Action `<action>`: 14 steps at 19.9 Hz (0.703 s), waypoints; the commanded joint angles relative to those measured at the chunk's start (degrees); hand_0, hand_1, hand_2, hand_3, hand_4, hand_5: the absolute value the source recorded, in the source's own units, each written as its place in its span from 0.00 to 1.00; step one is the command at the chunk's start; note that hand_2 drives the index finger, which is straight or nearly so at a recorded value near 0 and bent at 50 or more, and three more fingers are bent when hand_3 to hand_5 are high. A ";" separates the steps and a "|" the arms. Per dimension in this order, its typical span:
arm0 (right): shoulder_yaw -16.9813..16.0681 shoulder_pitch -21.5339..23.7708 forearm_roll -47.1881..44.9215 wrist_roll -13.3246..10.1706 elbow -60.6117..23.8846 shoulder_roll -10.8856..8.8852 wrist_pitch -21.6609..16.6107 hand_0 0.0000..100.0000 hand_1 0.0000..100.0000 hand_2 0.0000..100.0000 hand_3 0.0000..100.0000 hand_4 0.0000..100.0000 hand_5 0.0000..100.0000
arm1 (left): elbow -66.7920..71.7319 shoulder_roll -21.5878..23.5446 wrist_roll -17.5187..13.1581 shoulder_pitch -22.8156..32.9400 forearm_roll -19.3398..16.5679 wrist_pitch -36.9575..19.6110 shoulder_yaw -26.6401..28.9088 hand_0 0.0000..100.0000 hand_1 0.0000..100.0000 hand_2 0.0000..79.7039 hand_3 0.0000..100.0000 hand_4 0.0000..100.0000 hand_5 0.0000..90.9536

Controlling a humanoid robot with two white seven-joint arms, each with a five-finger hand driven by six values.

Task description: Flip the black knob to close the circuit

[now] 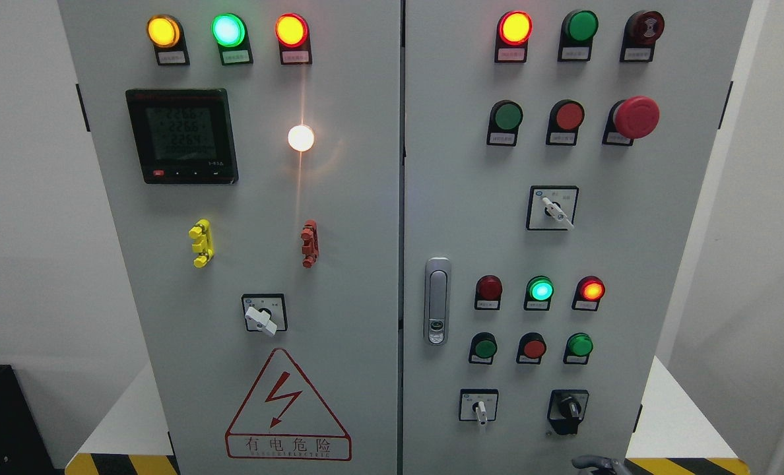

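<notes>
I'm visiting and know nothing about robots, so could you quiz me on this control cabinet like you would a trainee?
1. True or false: the black knob sits at the bottom right of the right-hand door.
2. Multiple choice: what colour is the big mushroom-shaped button near the top right? A) green B) red C) yellow
3. Fill in: the warning triangle on the left door contains a red ____ symbol.

Key
1. True.
2. B.
3. Lightning bolt.

A grey part of the robot just shows at the bottom edge below the knob; which hand it is cannot be told.
</notes>
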 commanded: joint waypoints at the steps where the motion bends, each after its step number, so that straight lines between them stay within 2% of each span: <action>1: 0.29 5.24 -10.92 0.02 -5.38 -0.38 -1.76 0.00 0.00 0.15 0.32 0.31 0.25 | -0.03 0.01 0.04 0.00 -0.01 -0.05 -0.06 0.12 0.56 0.00 0.00 0.00 0.00; 4: 0.29 6.65 -16.18 0.37 -5.38 -0.38 -4.40 0.00 0.00 0.12 0.28 0.26 0.21 | -0.03 0.01 0.04 0.00 -0.01 -0.05 0.02 0.12 0.56 0.00 0.00 0.00 0.00; 6: 0.29 6.83 -17.60 0.73 -5.38 -0.38 -4.85 0.00 0.00 0.04 0.19 0.16 0.09 | 0.06 0.01 0.04 0.00 -0.01 -0.05 -0.06 0.12 0.56 0.00 0.00 0.00 0.00; 8: 0.29 7.18 -17.95 0.90 -5.38 -0.38 -5.46 0.00 0.00 0.02 0.15 0.12 0.05 | -0.03 0.01 0.04 0.00 -0.01 -0.05 0.02 0.12 0.56 0.00 0.00 0.00 0.00; 11: 0.55 8.49 -18.04 0.99 -5.38 -0.55 -7.66 0.00 0.00 0.01 0.14 0.09 0.02 | -0.03 0.01 0.04 0.00 0.08 -0.05 0.02 0.12 0.56 0.00 0.00 0.00 0.00; 14: 0.81 9.02 -18.22 0.99 -5.38 -0.64 -7.93 0.00 0.00 0.01 0.13 0.08 0.01 | -0.03 0.01 0.04 0.00 -0.01 -0.05 -0.06 0.12 0.56 0.00 0.00 0.00 0.00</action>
